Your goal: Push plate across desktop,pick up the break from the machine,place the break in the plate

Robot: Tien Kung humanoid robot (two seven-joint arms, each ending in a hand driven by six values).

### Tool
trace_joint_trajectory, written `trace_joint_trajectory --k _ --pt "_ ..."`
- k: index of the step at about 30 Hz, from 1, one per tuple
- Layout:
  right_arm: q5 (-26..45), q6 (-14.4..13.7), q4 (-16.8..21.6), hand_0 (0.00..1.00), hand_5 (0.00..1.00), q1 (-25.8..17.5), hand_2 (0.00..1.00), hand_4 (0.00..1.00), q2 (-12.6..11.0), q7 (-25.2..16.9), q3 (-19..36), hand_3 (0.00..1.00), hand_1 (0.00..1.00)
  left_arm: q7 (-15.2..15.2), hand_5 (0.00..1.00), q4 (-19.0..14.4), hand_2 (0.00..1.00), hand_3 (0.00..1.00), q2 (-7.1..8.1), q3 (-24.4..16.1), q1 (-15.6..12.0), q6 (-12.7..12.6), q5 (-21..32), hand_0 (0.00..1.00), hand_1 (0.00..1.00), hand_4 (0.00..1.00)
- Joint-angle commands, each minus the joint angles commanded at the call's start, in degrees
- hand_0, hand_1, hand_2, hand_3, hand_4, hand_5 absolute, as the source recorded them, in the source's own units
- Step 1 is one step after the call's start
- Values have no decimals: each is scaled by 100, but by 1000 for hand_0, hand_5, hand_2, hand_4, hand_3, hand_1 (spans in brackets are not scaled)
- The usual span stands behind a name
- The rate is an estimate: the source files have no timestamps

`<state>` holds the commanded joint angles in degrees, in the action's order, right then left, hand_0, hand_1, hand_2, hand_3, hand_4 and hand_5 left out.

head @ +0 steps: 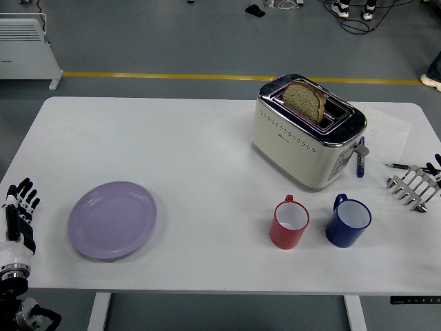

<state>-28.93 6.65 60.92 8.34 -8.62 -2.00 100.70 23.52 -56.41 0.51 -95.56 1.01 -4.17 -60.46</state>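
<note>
Two hands sit at the table's sides: the left hand (19, 214) with fingers spread, empty, near the lilac plate (112, 219); the right hand (416, 185) holding the slotted metal tongs. Farther back, bread (304, 100) stands in the toaster (306, 131).

Cream-bodied toaster (308, 135) with a mirror-bright chrome metal top holds a coarse, porous brown bread slice (304, 101); left of it lies a smooth, matt lilac plate (112, 220).
</note>
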Motion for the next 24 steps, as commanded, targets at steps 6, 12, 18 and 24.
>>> trace_joint_trajectory --k 6,12,18,24 --pt "3 2 3 785 630 -1 737 483 8 0 16 721 749 -15 998 155 902 799 34 143 51 39 -21 885 909 565" --pt "18 6 4 785 630 5 737 483 16 -3 27 721 748 -26 998 258 901 797 41 342 97 80 3 884 906 566" --pt "30 14 7 785 630 11 737 483 30 -5 -5 721 747 -32 998 309 899 794 -15 494 159 118 23 883 903 563" --pt "36 18 22 785 631 16 737 485 29 -6 9 721 747 -52 998 396 898 792 -49 587 232 158 29 882 904 564"
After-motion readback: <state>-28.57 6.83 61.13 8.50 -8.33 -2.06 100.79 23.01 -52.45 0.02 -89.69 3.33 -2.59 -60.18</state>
